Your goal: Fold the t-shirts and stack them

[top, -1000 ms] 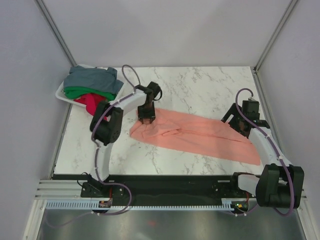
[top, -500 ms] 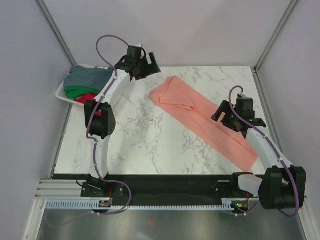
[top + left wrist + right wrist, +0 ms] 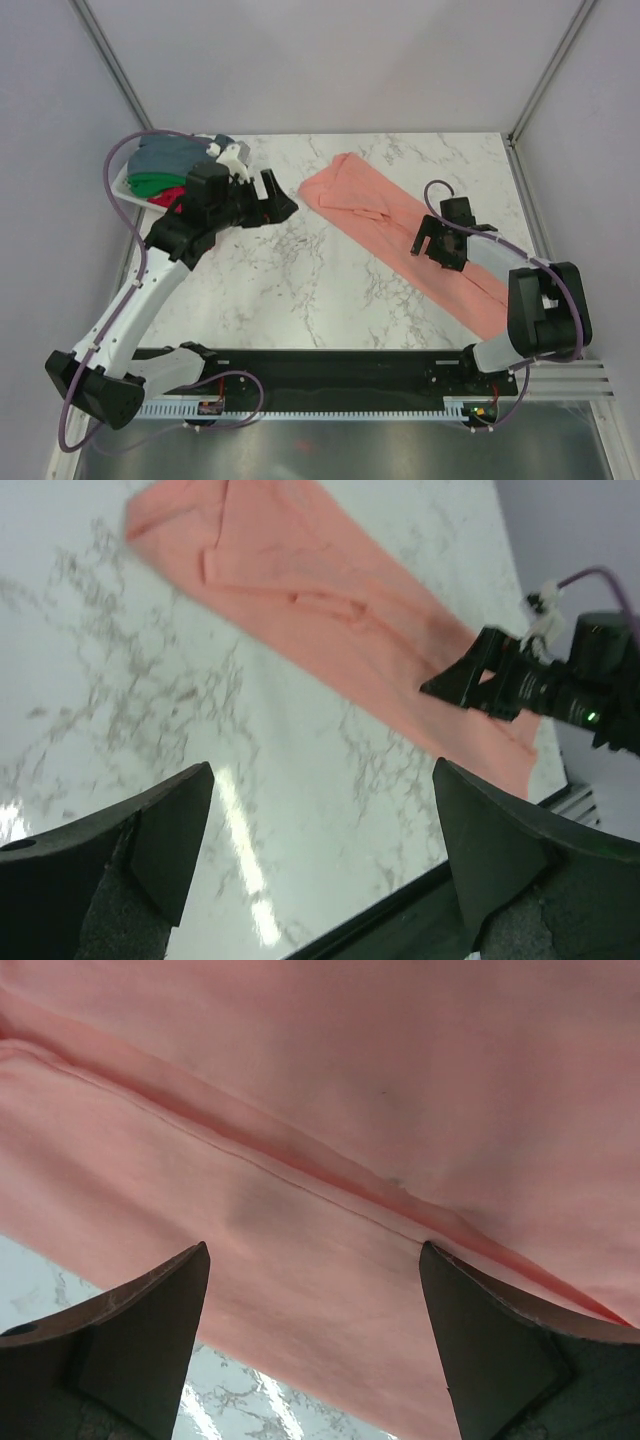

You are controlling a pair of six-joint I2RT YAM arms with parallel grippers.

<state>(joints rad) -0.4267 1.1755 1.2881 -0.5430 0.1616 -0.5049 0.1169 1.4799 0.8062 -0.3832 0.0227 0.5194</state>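
A salmon-pink t-shirt (image 3: pixel 400 222) lies in a long folded strip running from the back middle of the marble table to the front right. It also shows in the left wrist view (image 3: pixel 330 610) and fills the right wrist view (image 3: pixel 330 1110). My right gripper (image 3: pixel 436 250) is open, just above the strip's middle, holding nothing. My left gripper (image 3: pixel 278 200) is open and empty above bare table left of the shirt. Grey-blue (image 3: pixel 175 153), green (image 3: pixel 150 183) and red (image 3: pixel 170 197) t-shirts are piled in the white basket at the back left.
The white mesh basket (image 3: pixel 122 190) sits at the table's back left corner, partly behind my left arm. Grey walls and metal posts close in the back and sides. A black rail runs along the front edge (image 3: pixel 330 360).
My left arm rose, now high over bare marble. My right gripper moved in over the strip's middle. The shirt lies as it did half a second ago.
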